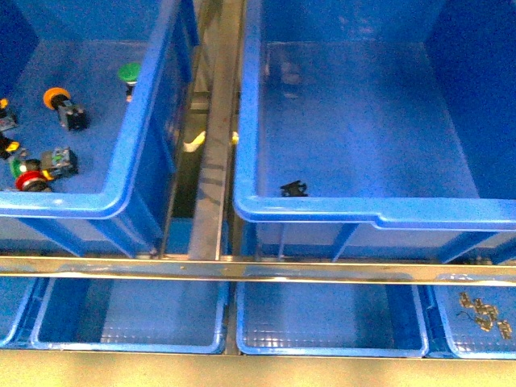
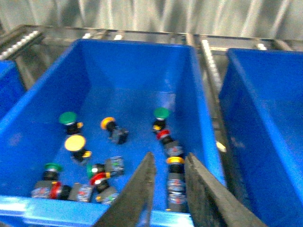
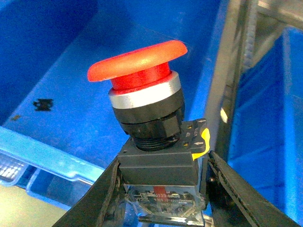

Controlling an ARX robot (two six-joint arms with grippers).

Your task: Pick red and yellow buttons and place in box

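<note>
Blue box ahead of right gripper | right gripper grasping red button | left gripper released | lower before letting go

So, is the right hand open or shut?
Shut: the right hand grips the red button by its black body, between both fingers.

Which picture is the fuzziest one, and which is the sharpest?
Left wrist view is fuzziest: the loose buttons and the left gripper look smeared. Right wrist view is sharpest on the red button, with the blue crate behind it soft. Front view is fairly clear, with shiny glare on the metal rail.
</note>
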